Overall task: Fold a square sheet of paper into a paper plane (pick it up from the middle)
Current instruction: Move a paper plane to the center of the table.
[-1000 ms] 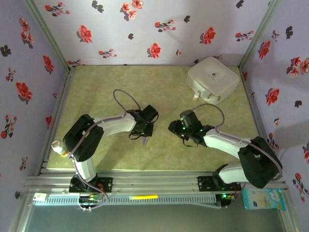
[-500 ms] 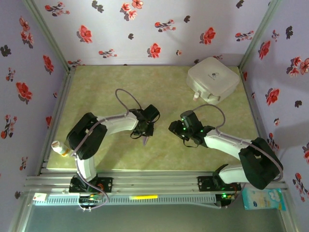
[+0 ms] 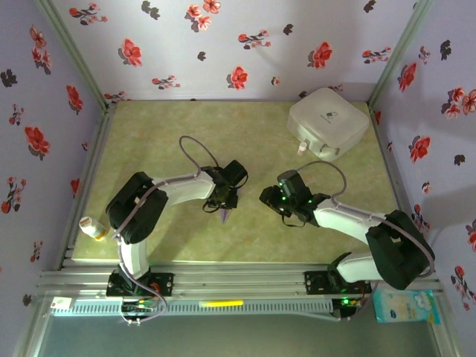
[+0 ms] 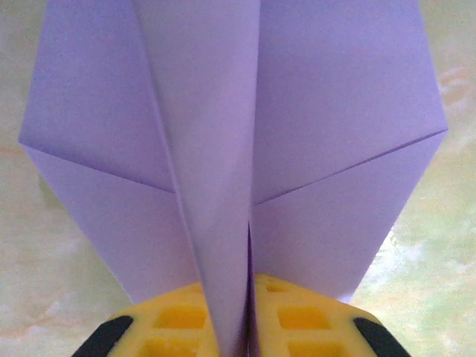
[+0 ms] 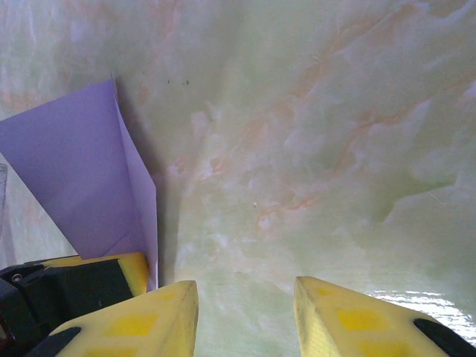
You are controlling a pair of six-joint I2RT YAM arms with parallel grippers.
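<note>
Spreading from left gripper [image 4: 248, 294], pale lavender paper plane [image 4: 223, 134], sharp centre crease

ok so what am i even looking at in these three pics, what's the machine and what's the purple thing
These are two robot arms, a left arm and a right arm, bolted to a table. The wide picture looks down from above and behind them. The other two come from a camera on each wrist. A white box sits on the table. The purple thing is a folded paper plane. The yellow left fingers are opening around its centre fold. The right fingers stand apart with nothing between them.
</note>
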